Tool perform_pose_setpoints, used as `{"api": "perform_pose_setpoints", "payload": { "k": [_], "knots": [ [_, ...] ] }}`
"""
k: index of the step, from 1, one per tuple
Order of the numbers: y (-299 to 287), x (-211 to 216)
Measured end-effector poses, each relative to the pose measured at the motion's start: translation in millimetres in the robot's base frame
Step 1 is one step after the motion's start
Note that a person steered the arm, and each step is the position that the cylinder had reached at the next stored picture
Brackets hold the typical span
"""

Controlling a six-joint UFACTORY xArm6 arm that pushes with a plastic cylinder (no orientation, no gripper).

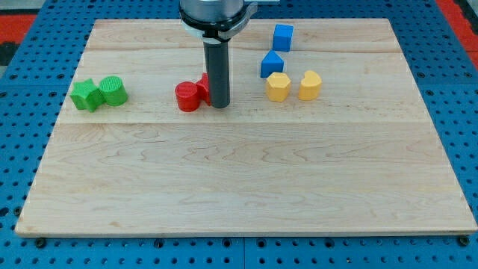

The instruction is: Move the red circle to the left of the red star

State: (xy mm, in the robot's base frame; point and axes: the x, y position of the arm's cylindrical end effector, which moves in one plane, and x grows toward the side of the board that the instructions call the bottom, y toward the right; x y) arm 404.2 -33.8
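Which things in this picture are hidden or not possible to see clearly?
- Red star: camera view, mostly hidden behind my rod; shape unclear.
- My tip: whether it touches the star cannot be told.
- Arm above the rod: cut off by the view's top.
- Red circle: its contact with the star is unclear.

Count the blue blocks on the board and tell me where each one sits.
2. One blue block sits near the view's top, right of my tip. The other blue block lies just below it, touching the yellow block. None appears hidden.
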Motion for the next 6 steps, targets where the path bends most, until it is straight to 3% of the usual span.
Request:
{"api": "perform_pose_setpoints", "payload": {
  "k": [4, 6],
  "knots": [
    [-39.2, 17.1],
    [-98.1, 10.2]
  ]
}}
